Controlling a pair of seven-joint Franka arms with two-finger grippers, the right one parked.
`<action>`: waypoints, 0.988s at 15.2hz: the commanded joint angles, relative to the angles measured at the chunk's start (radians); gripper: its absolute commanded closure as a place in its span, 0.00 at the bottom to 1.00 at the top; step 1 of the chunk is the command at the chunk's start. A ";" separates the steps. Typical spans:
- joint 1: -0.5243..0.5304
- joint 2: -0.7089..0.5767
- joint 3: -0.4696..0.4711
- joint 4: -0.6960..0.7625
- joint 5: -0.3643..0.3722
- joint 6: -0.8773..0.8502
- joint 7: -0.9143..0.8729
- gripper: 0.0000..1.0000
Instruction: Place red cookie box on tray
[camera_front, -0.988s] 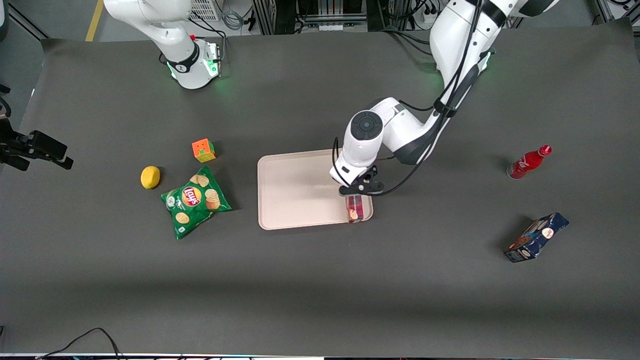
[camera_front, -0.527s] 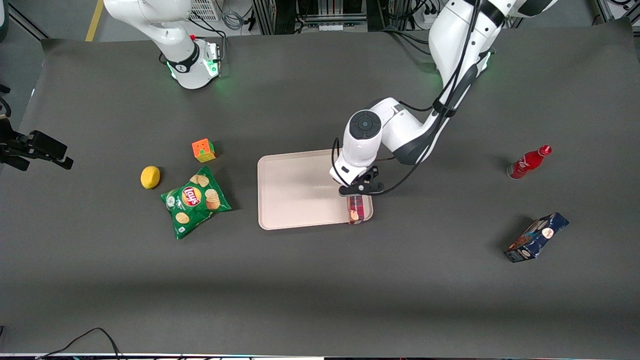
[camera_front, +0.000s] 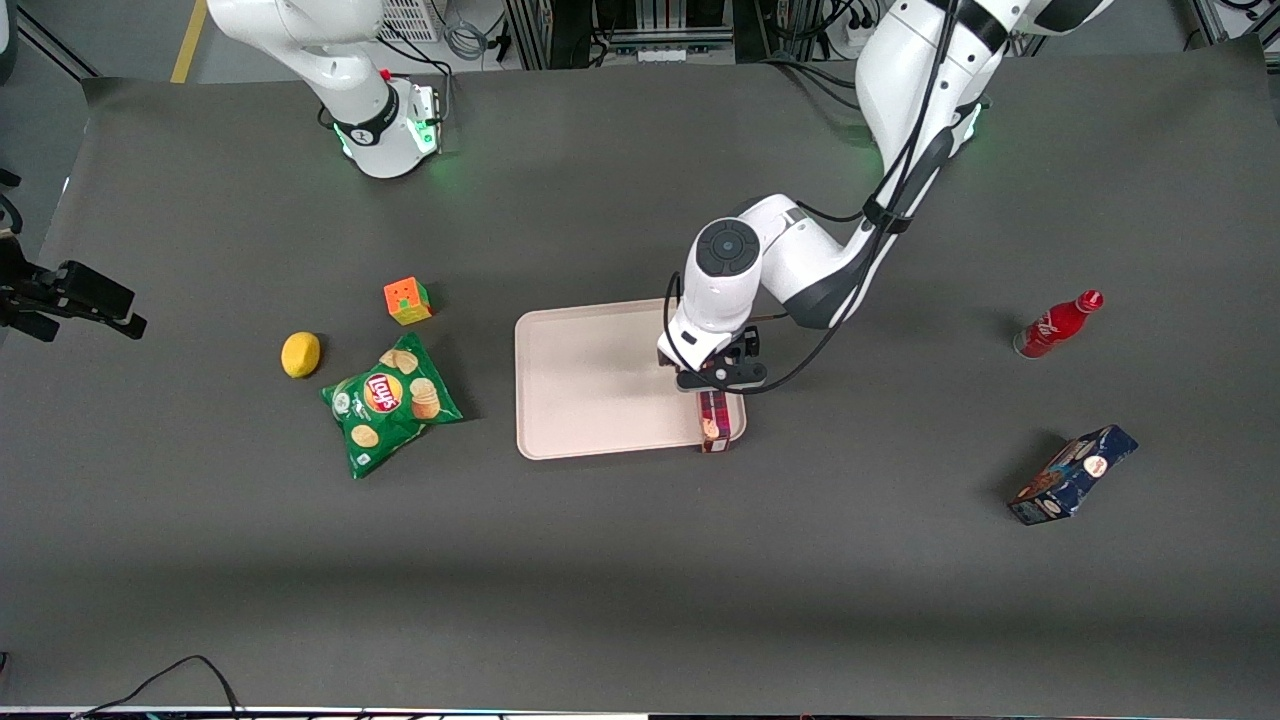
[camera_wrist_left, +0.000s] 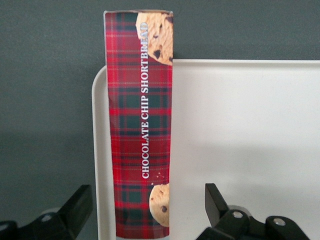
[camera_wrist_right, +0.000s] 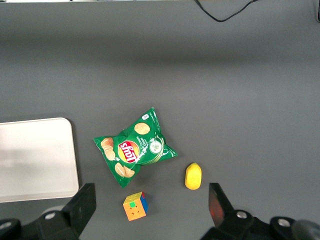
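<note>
Release step: claw (camera_wrist_left: 145, 212) spread wide, straddling red cookie box (camera_wrist_left: 139, 125) on tray (camera_wrist_left: 240, 130) edge, box end overhanging tabletop (camera_front: 640, 560) at 6 o'clock. Next: lift clear.

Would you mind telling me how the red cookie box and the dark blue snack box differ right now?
The red cookie box is red tartan; the dark blue snack box is navy. The red cookie box lies on the tray, along its edge on the working arm's side, one end overhanging the rim; the blue one sits on the table toward the working arm's end. The open gripper hovers over the red cookie box; nothing is near the blue. Both are slim cartons.
</note>
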 joint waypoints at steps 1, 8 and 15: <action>-0.008 -0.041 0.016 0.002 0.017 -0.016 -0.027 0.00; 0.141 -0.245 0.014 0.038 -0.083 -0.215 0.171 0.00; 0.374 -0.553 0.049 0.038 -0.135 -0.486 0.566 0.00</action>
